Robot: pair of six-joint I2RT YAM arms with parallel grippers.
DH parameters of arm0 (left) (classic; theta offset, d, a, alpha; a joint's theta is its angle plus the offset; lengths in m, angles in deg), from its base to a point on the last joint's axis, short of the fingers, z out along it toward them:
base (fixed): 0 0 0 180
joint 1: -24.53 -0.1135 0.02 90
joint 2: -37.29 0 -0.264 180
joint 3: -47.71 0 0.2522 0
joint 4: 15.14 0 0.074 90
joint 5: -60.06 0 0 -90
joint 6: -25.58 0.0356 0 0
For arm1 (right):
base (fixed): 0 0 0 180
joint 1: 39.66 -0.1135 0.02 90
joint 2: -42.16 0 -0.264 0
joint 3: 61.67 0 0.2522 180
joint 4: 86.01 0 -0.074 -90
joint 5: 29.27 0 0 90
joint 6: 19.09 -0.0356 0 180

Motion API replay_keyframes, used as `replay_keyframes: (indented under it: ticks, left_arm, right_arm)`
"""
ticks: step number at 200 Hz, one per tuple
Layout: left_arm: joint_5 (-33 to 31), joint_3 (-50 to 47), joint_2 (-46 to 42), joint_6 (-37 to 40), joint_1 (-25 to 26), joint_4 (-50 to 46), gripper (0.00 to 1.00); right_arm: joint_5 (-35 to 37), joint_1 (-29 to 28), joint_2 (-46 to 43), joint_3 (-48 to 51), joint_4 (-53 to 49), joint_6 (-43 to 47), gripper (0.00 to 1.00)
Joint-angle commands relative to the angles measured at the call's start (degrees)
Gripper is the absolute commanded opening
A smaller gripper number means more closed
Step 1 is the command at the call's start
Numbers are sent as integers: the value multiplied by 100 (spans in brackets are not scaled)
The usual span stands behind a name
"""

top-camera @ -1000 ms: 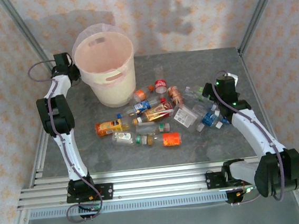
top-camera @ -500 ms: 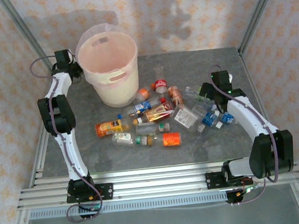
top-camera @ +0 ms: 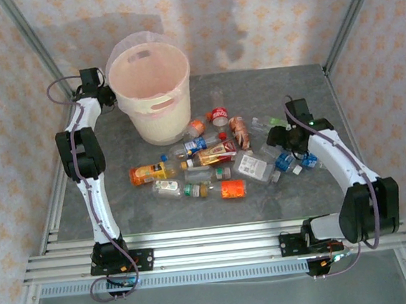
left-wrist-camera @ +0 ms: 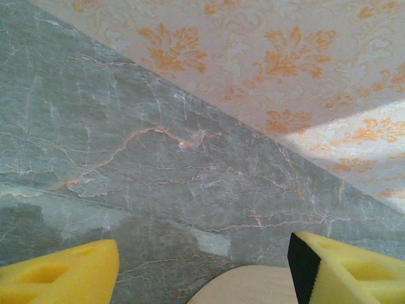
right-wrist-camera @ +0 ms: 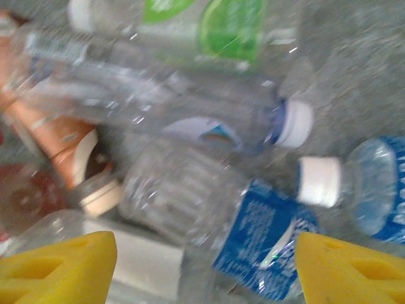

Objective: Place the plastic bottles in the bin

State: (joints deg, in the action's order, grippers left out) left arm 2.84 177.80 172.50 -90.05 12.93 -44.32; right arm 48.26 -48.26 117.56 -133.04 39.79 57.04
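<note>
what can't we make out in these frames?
- Right wrist view: motion blur, labels on the plastic bottles unreadable.
- Left wrist view: a cream curved edge between the left gripper pads is cut off by the bottom edge; possibly the bin rim, cannot confirm.
- Top external: the right gripper covers some bottles, and overlap prevents an exact count.

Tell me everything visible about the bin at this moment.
The bin is a large round bucket of translucent pink-cream plastic, with oval handle cut-outs under the rim. It stands upright at the far left of the table. The left gripper sits close by its left wall; an orange-capped bottle lies by its base.
</note>
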Motion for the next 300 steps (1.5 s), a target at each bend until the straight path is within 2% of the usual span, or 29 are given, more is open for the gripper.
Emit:
replay_keyframes:
  ticks: [1, 35, 77, 128, 136, 144, 174, 227, 259, 300]
  left_arm:
    - [140, 263, 72, -64, 72, -124, 73]
    - [95, 398, 162, -91, 103, -280, 73]
    - [-449, 365, -108, -464, -79, -540, 73]
    - [-1199, -806, -1366, -838, -462, -648, 73]
    - [-1267, -1120, -1624, -939, -548, -609, 73]
    - [-1335, -1476, -1891, -1061, -637, -537, 73]
    - [-1557, -2820, -3068, -1303, -882, -235, 74]
    - [-2005, -4600, -4834, -1426, -906, -159, 77]
    - [-2216, -5118, -5711, -1370, -906, -339, 78]
    - [-2367, -5192, -6496, -1071, -906, -812, 80]
  right_arm:
    - [-412, -425, -275, 15, -399, 206, 76]
    - [-171, -1338, -206, -30, -551, 236, 79]
    - [11, -2402, -232, -101, -667, 276, 82]
    - [630, -3743, 80, -111, -696, 876, 92]
    - [695, -3886, 166, -141, -656, 997, 100]
    - [756, -4019, 234, -182, -622, 1112, 99]
    - [825, -4333, 510, -342, -497, 1466, 99]
    - [1247, -4711, 1290, -688, -728, 1936, 99]
    - [1292, -4710, 1600, -800, -745, 2067, 99]
    - [1092, -4721, 1872, -797, -803, 2093, 99]
